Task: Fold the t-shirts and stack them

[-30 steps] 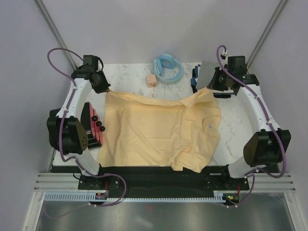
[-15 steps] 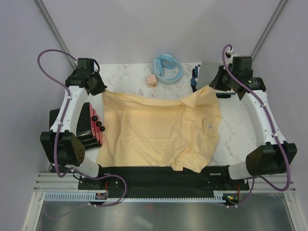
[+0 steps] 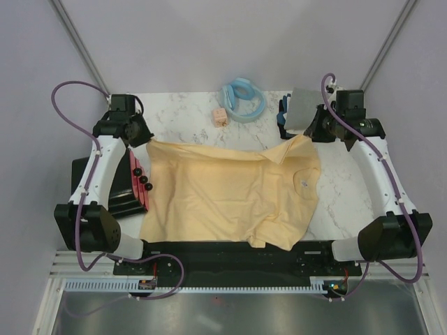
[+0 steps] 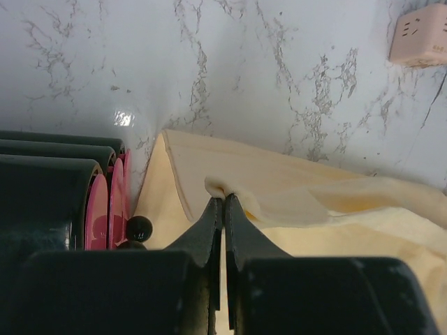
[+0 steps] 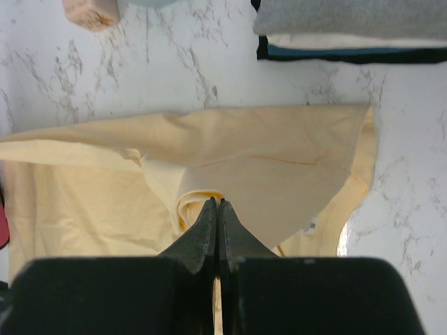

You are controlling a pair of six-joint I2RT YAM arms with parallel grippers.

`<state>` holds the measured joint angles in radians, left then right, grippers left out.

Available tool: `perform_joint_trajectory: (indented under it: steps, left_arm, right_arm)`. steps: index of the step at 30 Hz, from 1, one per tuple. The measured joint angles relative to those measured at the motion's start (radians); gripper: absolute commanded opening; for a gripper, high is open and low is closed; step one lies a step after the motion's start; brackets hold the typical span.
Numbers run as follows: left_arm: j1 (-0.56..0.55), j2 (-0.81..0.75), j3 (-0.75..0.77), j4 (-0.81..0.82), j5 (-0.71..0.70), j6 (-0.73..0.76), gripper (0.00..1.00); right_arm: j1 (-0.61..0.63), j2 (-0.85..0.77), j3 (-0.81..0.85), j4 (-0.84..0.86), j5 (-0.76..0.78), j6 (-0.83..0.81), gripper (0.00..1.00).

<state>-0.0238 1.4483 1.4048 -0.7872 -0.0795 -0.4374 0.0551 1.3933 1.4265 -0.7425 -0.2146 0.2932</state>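
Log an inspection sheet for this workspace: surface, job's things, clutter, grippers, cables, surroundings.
Surface: white marbled table, bare at the right.
Job's things: yellow shirt spread out, its far edge pinched up at two spots; folded stack at the far right, grey on top.
Clutter: blue ring and pink block at the far edge; black box with a red side, at the left.
Grippers: left gripper shut on the shirt's far left edge; right gripper shut on its far right part.
Cables: purple cables loop along both arms, off the shirt.
Surroundings: grey walls, metal poles.
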Motion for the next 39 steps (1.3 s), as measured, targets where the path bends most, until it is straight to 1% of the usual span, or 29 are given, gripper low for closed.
perform_joint_trajectory:
  steps: [4, 11, 19, 25, 27, 29, 31, 35, 38, 39]
  left_arm:
    - [0.000, 0.019, -0.024, -0.008, 0.002, 0.000, 0.02]
    - [0.000, 0.110, -0.028, -0.034, 0.002, 0.000, 0.02]
    - [0.000, 0.180, -0.025, -0.088, -0.002, 0.000, 0.02]
    - [0.000, 0.213, 0.031, -0.134, -0.026, 0.000, 0.02]
    - [0.000, 0.223, 0.046, -0.142, -0.029, 0.000, 0.05]
    - [0.000, 0.230, 0.053, -0.150, -0.036, 0.000, 0.11]
    - [0.000, 0.236, 0.056, -0.160, -0.043, -0.001, 0.13]
    - [0.000, 0.245, 0.059, -0.180, -0.048, -0.002, 0.17]
    - [0.000, 0.245, 0.059, -0.195, -0.048, -0.002, 0.18]
    - [0.000, 0.245, 0.059, -0.198, -0.048, -0.001, 0.18]
  right_arm:
    - [0.000, 0.000, -0.061, -0.034, -0.010, 0.000, 0.00]
    - [0.007, 0.000, -0.135, -0.067, -0.018, 0.000, 0.00]
    - [0.013, 0.000, -0.148, -0.082, -0.030, 0.000, 0.00]
    - [0.022, 0.003, -0.153, -0.084, -0.050, 0.000, 0.00]
    - [0.028, 0.003, -0.160, -0.090, -0.053, 0.000, 0.03]
    - [0.038, 0.005, -0.164, -0.098, -0.056, 0.000, 0.11]
    - [0.045, 0.005, -0.171, -0.105, -0.059, 0.000, 0.19]
    - [0.056, 0.005, -0.197, -0.113, -0.059, 0.001, 0.20]
    - [0.056, 0.005, -0.212, -0.127, -0.058, 0.002, 0.24]
    - [0.056, 0.005, -0.213, -0.134, -0.057, 0.003, 0.24]
